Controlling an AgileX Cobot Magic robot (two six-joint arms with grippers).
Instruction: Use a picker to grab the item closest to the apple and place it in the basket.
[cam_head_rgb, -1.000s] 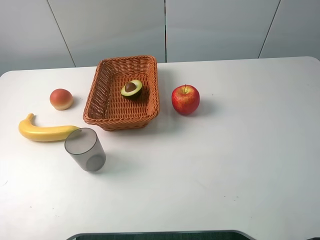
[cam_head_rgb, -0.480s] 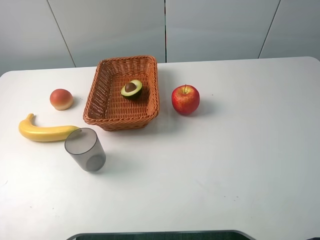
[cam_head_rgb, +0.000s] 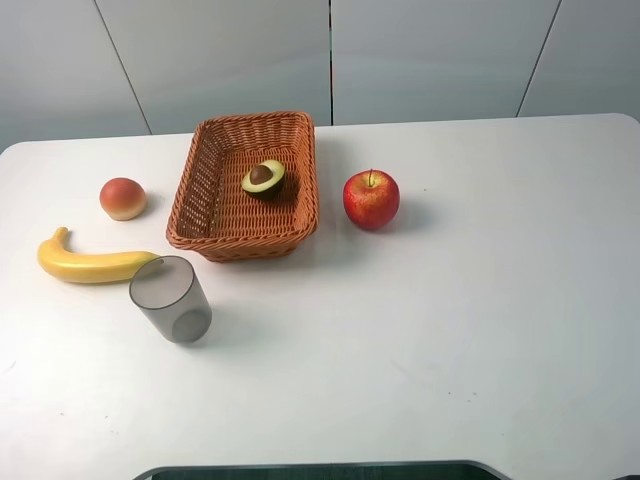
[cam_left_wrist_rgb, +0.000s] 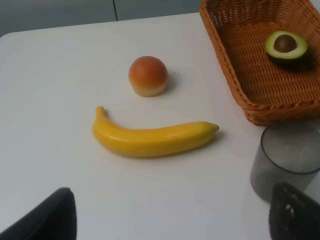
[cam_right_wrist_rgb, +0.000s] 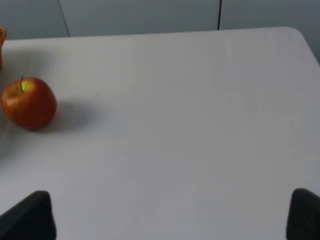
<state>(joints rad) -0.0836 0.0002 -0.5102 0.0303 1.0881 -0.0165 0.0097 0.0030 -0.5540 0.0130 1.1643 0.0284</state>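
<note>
Looked pretty much finished to me. The halved green avocado with its brown pit (cam_head_rgb: 263, 178) was lying inside the orange woven wicker basket (cam_head_rgb: 190, 200), and it was the thing nearest the red apple (cam_head_rgb: 371, 199), which sat just beside the basket's right wall. Left gripper (cam_left_wrist_rgb: 170, 220) had its dark fingertips spread wide and held nothing; same for the right gripper (cam_right_wrist_rgb: 170, 217). Neither arm showed up in the overhead view. The yellow banana (cam_head_rgb: 92, 264), round peach-coloured bun (cam_head_rgb: 122, 197) and grey translucent cup (cam_head_rgb: 171, 299) sat untouched on the white table (cam_head_rgb: 480, 330).
</note>
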